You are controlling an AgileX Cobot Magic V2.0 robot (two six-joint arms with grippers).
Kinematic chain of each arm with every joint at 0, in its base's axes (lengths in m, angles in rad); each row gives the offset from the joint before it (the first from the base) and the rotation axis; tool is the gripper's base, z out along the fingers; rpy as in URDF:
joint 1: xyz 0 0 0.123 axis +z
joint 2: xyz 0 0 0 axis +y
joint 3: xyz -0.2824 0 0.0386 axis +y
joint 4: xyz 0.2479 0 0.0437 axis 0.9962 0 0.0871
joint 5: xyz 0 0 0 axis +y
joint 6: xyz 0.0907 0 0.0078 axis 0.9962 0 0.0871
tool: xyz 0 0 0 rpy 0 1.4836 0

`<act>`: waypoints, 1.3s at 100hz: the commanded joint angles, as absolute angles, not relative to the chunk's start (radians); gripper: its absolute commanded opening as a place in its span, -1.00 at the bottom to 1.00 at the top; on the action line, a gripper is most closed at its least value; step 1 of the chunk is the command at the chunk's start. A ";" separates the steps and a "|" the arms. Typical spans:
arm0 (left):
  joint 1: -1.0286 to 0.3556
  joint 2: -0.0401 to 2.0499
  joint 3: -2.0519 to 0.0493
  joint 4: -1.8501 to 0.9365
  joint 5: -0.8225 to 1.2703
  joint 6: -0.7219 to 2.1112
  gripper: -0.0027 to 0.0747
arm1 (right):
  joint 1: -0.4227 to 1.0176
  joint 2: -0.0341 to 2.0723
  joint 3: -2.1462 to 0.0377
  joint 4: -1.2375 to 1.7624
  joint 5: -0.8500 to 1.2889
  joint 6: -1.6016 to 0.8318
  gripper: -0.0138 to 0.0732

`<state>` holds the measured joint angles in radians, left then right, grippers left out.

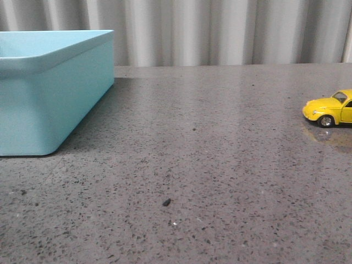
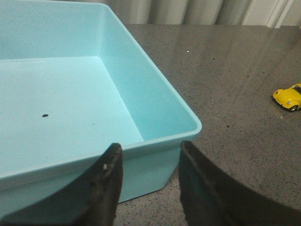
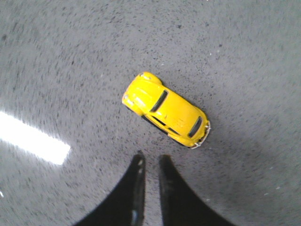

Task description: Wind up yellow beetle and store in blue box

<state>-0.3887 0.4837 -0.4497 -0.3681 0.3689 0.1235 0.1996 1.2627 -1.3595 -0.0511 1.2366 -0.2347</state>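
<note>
The yellow beetle (image 1: 330, 110) stands on its wheels at the far right of the table, cut off by the frame edge, nose pointing left. Seen from above in the right wrist view, the beetle (image 3: 165, 109) lies just ahead of my right gripper (image 3: 150, 159). That gripper's fingers are almost together and hold nothing. The blue box (image 1: 55, 93) stands at the left. My left gripper (image 2: 149, 150) hovers open by the near rim of the box (image 2: 188, 113), holding nothing. The beetle (image 2: 289, 97) shows small at the far right there. Neither gripper shows in the front view.
A grey speckled tabletop (image 1: 209, 165) stretches between box and car. A small dark speck (image 1: 166, 202) lies on it near the front. Another dark speck (image 2: 45, 115) lies on the box floor. A pleated grey curtain (image 1: 220, 27) hangs behind the table.
</note>
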 commanded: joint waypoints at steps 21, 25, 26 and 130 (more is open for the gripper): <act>-0.395 0.496 -0.485 -0.378 0.302 0.125 -0.25 | 0.168 1.431 -1.451 -0.070 1.275 -0.032 -0.82; -0.395 0.496 -0.485 -0.378 0.302 0.125 -0.25 | 0.162 1.452 -1.451 -0.066 1.280 -0.027 -0.82; -0.395 0.496 -0.485 -0.378 0.302 0.125 -0.25 | 0.158 1.457 -1.451 -0.066 1.281 -0.027 -0.82; -0.395 0.496 -0.485 -0.378 0.302 0.125 -0.26 | 0.078 1.516 -1.331 0.027 1.059 0.000 -0.82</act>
<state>-0.3887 0.4837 -0.4497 -0.3681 0.3689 0.1235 0.0919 1.5300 -1.3093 0.0332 1.0959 0.0000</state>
